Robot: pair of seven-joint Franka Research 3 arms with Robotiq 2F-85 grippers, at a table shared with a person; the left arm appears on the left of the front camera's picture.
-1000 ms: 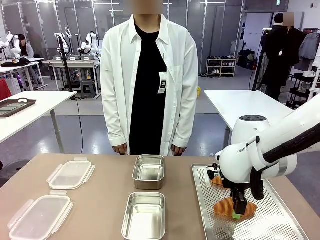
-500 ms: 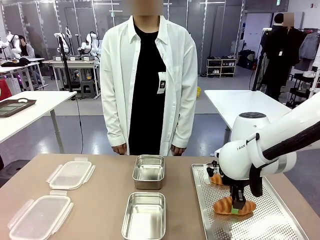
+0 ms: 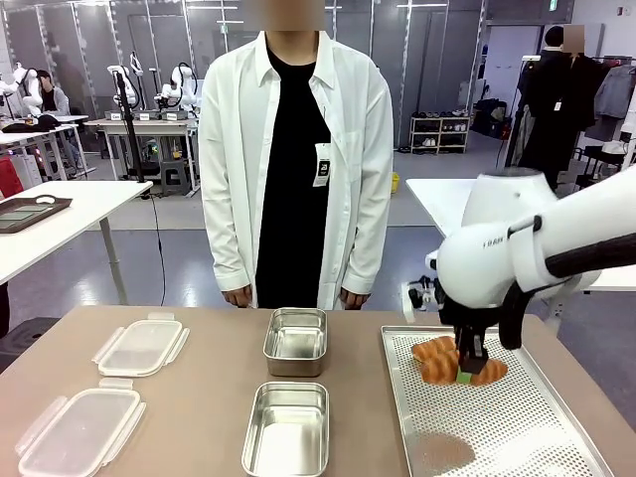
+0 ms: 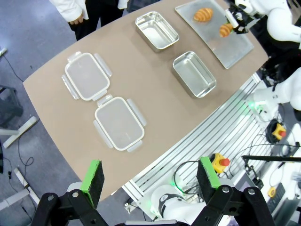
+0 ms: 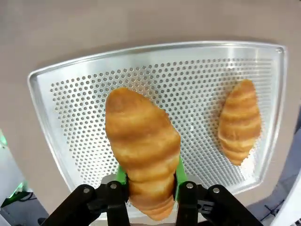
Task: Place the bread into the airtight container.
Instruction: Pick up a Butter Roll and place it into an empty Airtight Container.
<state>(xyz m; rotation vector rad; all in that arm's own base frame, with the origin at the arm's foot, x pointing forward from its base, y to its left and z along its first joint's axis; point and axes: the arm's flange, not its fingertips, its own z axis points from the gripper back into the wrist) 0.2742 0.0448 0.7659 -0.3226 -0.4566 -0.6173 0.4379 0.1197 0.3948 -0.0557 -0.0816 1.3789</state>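
One croissant aloft inside tray edges.

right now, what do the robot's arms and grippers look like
The right arm is white with rounded glossy shells, dark lettering on one joint and a black cable running along it. The right gripper is black with green pads. The left gripper is black too, with bolted linkages and bright green pads.
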